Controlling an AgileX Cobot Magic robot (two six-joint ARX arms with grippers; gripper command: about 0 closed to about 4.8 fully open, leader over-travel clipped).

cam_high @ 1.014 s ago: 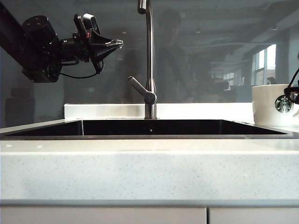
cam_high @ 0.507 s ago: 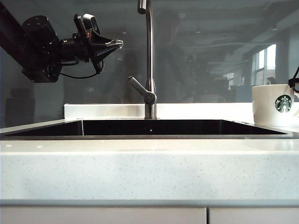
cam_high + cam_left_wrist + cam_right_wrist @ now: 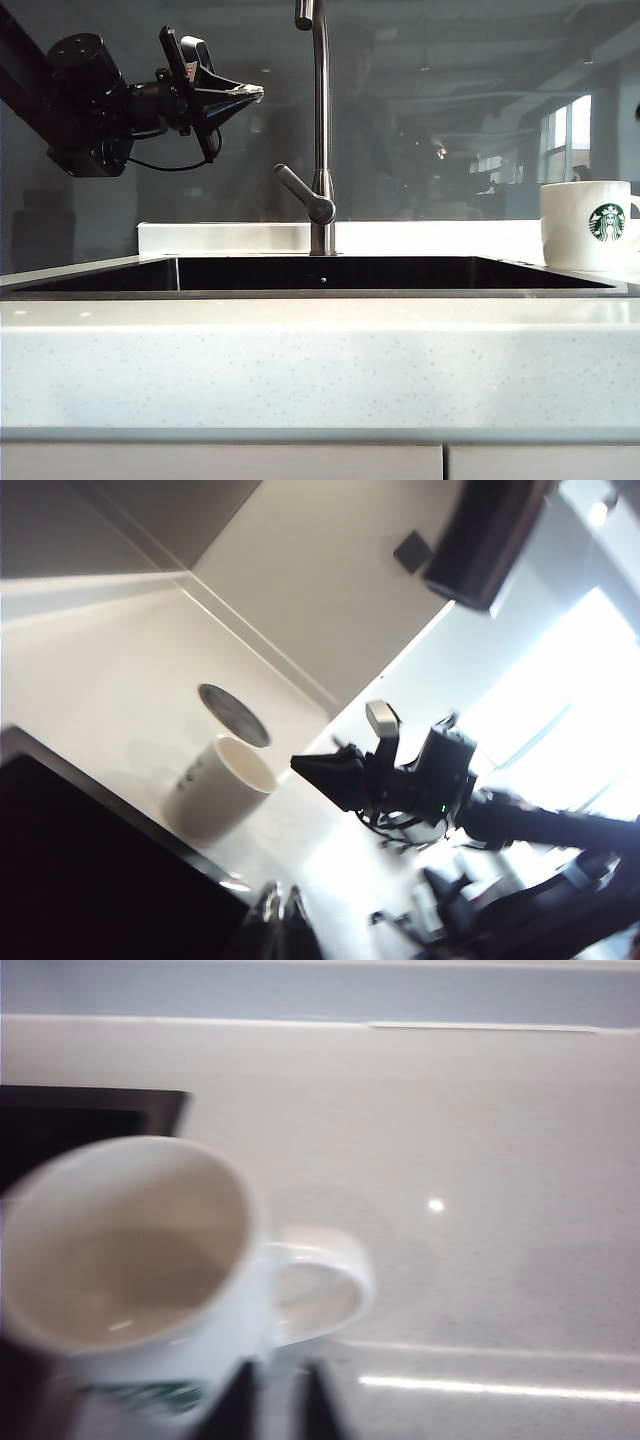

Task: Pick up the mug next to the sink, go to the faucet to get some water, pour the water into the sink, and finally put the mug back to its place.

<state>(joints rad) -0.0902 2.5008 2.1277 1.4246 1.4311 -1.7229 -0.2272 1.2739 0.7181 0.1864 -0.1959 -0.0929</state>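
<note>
- Your mug (image 3: 588, 224) stands upright on the surface (image 3: 320, 360), long axis vertical, just off the sink's (image 3: 320, 292) 3 o'clock end; logo faces the exterior camera, mouth up.
- Your left gripper (image 3: 245, 93) hangs at 10 o'clock from the faucet (image 3: 320, 130), pointing level toward its neck, fingers together, something small held.
- Your right gripper (image 3: 275, 1400) is above the mug's handle (image 3: 320, 1290), clear of it; fingers slightly apart, blurred.
</note>
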